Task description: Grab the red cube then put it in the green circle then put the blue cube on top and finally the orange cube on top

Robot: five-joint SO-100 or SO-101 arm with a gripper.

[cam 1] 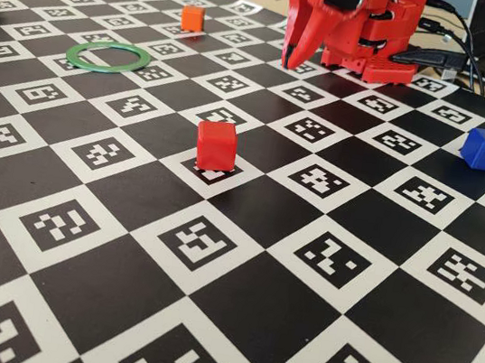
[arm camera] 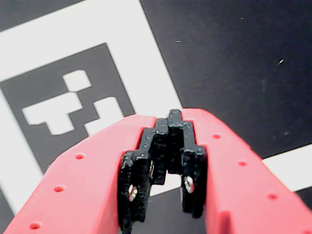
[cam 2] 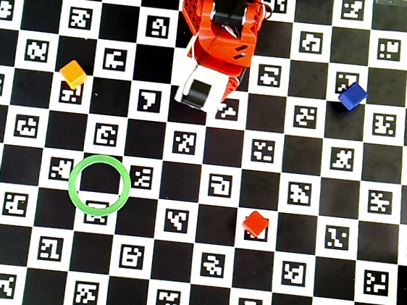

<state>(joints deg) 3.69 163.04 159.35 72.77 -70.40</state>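
In the overhead view, the orange cube [cam 2: 73, 74] sits far left on the checkered desk [cam 2: 310, 244], well apart from everything else. Below and just right of it lies the green circle [cam 2: 99, 185], flat and with nothing inside it. Further right, near the top middle, the red arm folds down with its claw [arm camera: 165, 170] close above the board; the wrist view shows the jaws pressed together with nothing between them. Right again and lower stands the red cube [cam 2: 256, 223], alone on a square. Farthest right, toward the top, rests the blue cube [cam 2: 352, 96].
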